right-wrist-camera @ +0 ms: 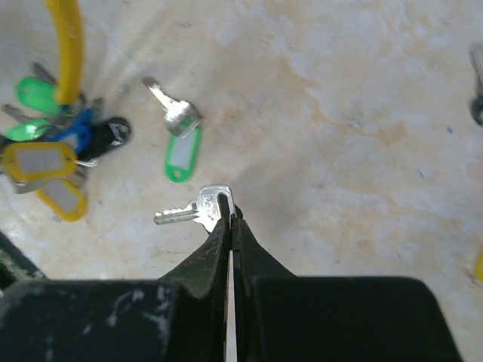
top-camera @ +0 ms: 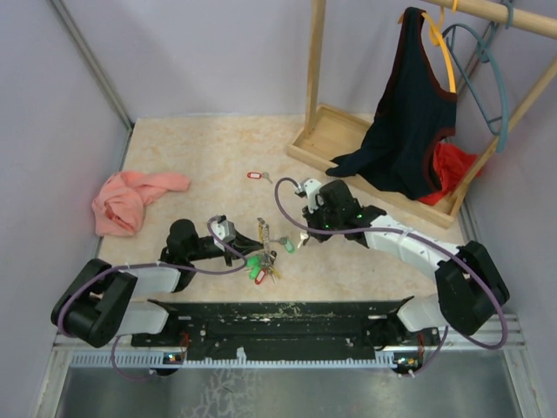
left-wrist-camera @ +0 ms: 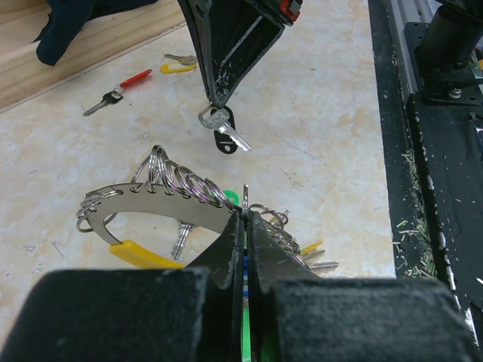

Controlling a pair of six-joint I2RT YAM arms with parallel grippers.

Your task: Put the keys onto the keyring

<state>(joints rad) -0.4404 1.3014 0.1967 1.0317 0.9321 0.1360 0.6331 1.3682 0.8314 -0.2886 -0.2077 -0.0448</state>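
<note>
If the right hand (right-wrist-camera: 229,215) tips even a little, the silver key (right-wrist-camera: 198,210) could twist or drop. The hand pinches it tight, but only by the edge of its head. Its black tag (left-wrist-camera: 225,140) hangs loose and could bump the ring.

The left hand (left-wrist-camera: 247,219) is shut tight on the thin keyring (left-wrist-camera: 151,197). The ring sits between the two hands, and the held key is near it but not touching. That wire is so thin that it could slide out of the hand. The bunch of keys (right-wrist-camera: 53,151) on it could also pull it round. The hole in the key is tiny, so I think it may miss the ring.

Counting: two hands, one keyring, one key held. Lying apart on the tabletop (top-camera: 200,148) are one green-tag key (right-wrist-camera: 179,139), one red-tag key (left-wrist-camera: 124,83) and one yellow-tag key (left-wrist-camera: 177,66). In the bunch I can count seven tags: two green, two yellow, one blue, one black, one red. More may hide under them.
</note>
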